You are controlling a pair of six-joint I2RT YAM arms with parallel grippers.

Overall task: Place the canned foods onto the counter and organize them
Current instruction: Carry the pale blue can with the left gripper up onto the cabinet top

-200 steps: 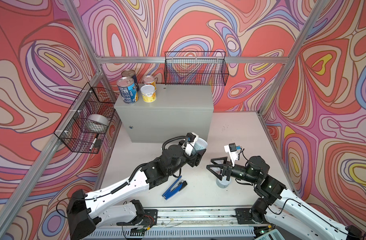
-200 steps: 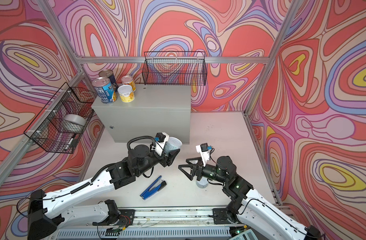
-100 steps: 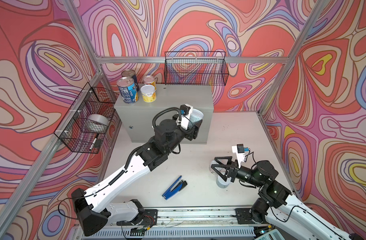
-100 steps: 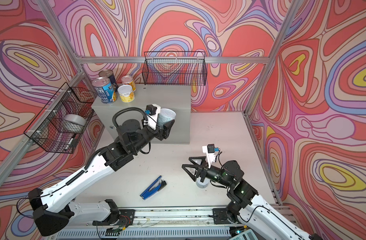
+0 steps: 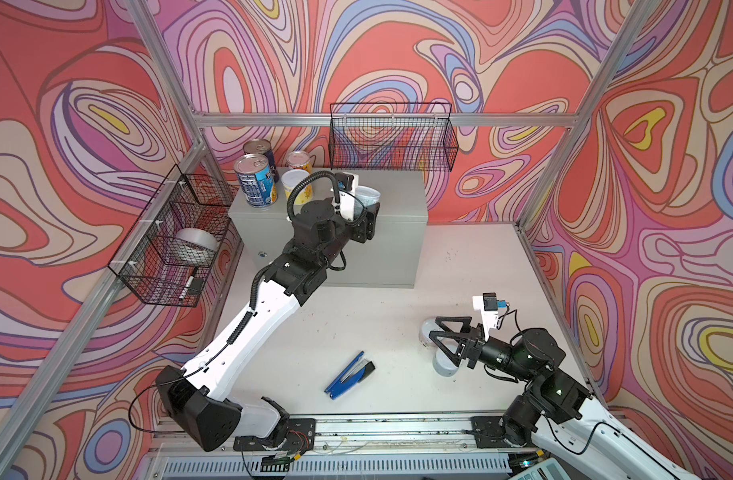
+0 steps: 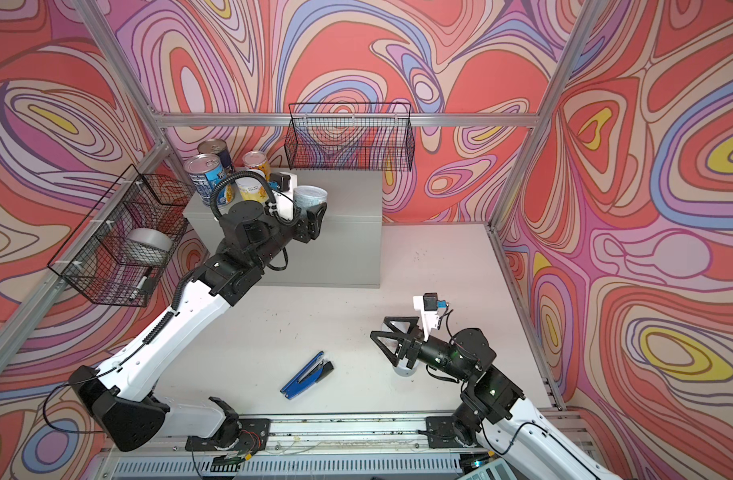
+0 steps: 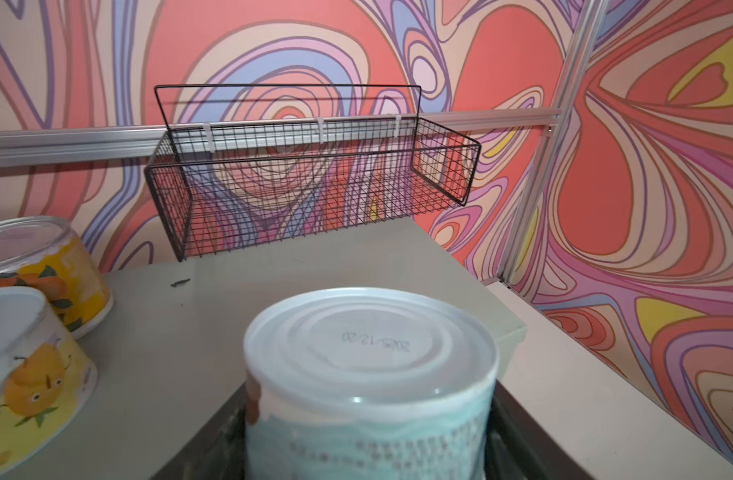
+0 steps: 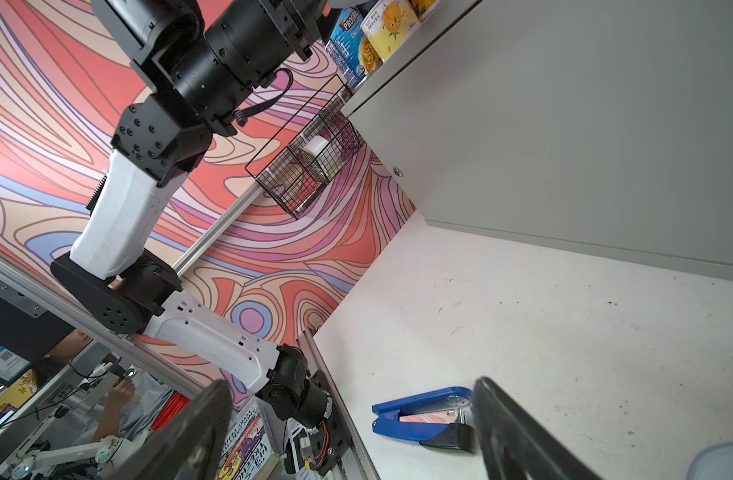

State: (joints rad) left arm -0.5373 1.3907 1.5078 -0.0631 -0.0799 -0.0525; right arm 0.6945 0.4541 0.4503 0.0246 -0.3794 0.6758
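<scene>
The short white-lidded tin with a pale teal label (image 5: 368, 196) stands upright between the jaws of the left gripper (image 5: 367, 214), which are clamped on its sides. In the left wrist view the dark jaws flank the tin (image 7: 369, 374) low on either side, and its lid faces up with a printed date. It is over the front middle of the large grey metal counter (image 5: 402, 208) (whether its base touches the flat top I cannot tell).

At the counter's left end 4 other tins stand close together, apart from the held one:
- 2 taller blue-labelled tins with silver tops (image 5: 254, 180)
- a small yellow-orange tin (image 5: 298, 160)
- a short white-lidded tin with a yellow label (image 5: 294, 185)

On the white tabletop (image 5: 377, 316), 2 short pale tins (image 5: 446, 365) sit partly hidden by the right gripper (image 5: 439, 336). Its black triangular jaws stand wide apart and hold nothing. In the right wrist view only the edge of 1 pale lid (image 8: 722, 461) shows, outside the jaws rather than between them.

A blue stapler (image 5: 350, 374) lies on the tabletop between the 2 arms. A long black wire basket (image 5: 392, 141) hangs on the back wall just above the counter. A second black wire basket (image 5: 157, 276) on the left wall holds a silver tape roll (image 5: 194, 245).
</scene>
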